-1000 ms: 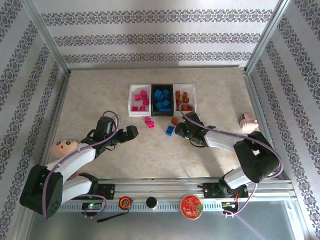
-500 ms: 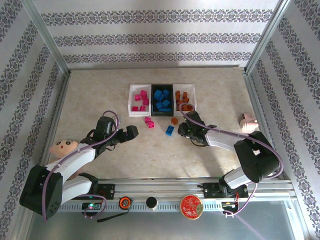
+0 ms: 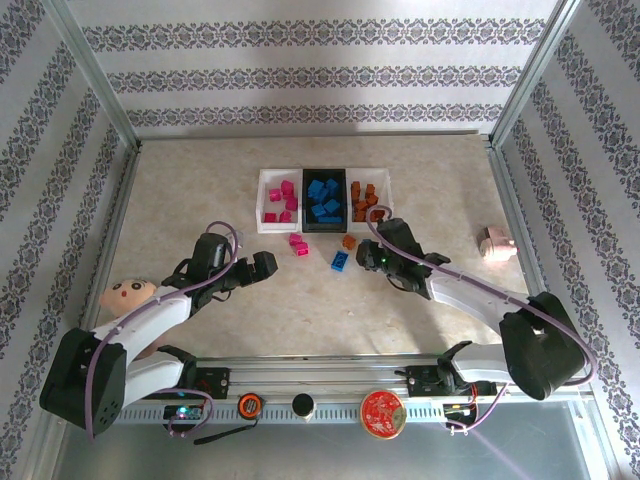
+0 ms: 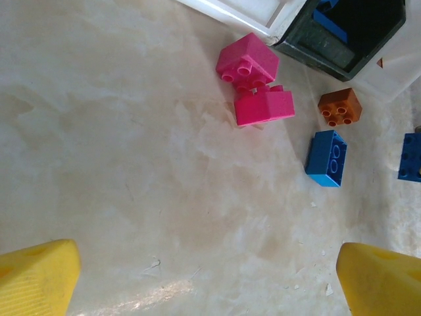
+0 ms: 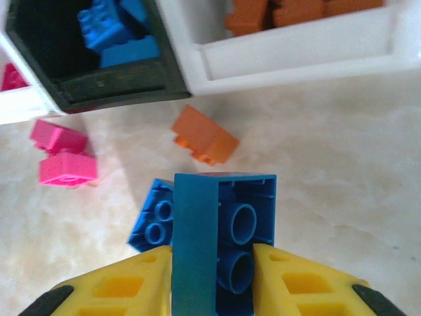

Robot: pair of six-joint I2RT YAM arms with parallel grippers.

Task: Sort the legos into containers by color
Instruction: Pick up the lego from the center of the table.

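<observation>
The right arm's yellow fingers (image 5: 125, 283) clamp a bright blue plastic brick (image 5: 220, 217), hollow underside and two round tubes showing, over the marbled table (image 5: 342, 171). The left arm's yellow fingers (image 4: 36, 276) stand wide apart. Beyond lie a loose blue studded brick (image 5: 152, 222), an orange-brown brick (image 5: 205, 139) and two magenta bricks (image 5: 66, 170), just before the black tray (image 5: 99, 89) and white tray (image 5: 296, 56).

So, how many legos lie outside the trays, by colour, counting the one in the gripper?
Pink legos: 2
Orange lego: 1
Blue: 2, loose blue lego and held blue lego in the right gripper
Total: 5
</observation>
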